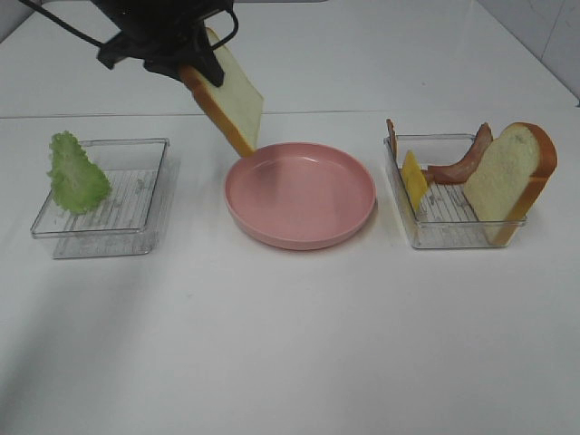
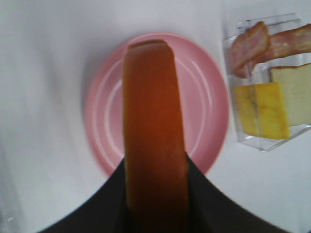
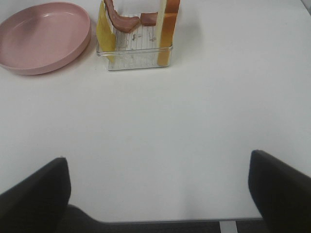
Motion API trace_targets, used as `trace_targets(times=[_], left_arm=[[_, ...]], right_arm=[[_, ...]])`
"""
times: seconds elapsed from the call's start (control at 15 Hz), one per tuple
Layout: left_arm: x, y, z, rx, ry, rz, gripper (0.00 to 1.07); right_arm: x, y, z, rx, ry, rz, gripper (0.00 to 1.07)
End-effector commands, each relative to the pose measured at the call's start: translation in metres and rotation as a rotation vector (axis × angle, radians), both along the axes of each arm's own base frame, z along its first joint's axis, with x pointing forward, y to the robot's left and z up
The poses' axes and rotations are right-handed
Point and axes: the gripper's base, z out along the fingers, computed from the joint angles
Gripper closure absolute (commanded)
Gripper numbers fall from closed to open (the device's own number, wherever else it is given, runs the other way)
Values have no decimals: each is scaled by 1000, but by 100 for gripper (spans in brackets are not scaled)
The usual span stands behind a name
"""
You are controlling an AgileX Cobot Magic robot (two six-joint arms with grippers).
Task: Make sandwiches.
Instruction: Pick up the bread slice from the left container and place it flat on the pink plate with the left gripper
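Observation:
My left gripper (image 1: 195, 63) is shut on a white bread slice (image 1: 228, 98) with orange-brown crust and holds it tilted above the far left rim of the round pink plate (image 1: 300, 194). In the left wrist view the crust (image 2: 153, 131) fills the middle, with the plate (image 2: 209, 107) below it. A second bread slice (image 1: 509, 177), a yellow cheese slice (image 1: 414, 179) and bacon strips (image 1: 460, 161) stand in the right clear tray (image 1: 449, 234). A green lettuce leaf (image 1: 76, 172) leans in the left clear tray (image 1: 122, 222). My right gripper (image 3: 158, 194) is open over bare table, near the front edge.
The white table (image 1: 290, 344) carries the two trays and the plate in a row. The right wrist view shows the right tray (image 3: 138, 56) and the plate (image 3: 43, 36) far ahead of the gripper.

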Motion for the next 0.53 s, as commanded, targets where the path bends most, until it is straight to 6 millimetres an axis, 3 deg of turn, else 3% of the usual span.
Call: trace_targets(times=[0.07, 0.27, 0.33, 0.53], left_arm=[[6, -25, -26, -131, 38, -29, 107], [5, -54, -54, -121, 45, -52, 107], [4, -76, -68, -126, 6, -44, 107], [-1, -100, -80, -125, -27, -54, 107]], right_arm=[[-2, 0, 0, -8, -27, 1, 11], [-2, 0, 0, -8, -27, 1, 11], [-2, 0, 0, -8, -27, 1, 11], [-2, 0, 0, -8, -27, 1, 11]])
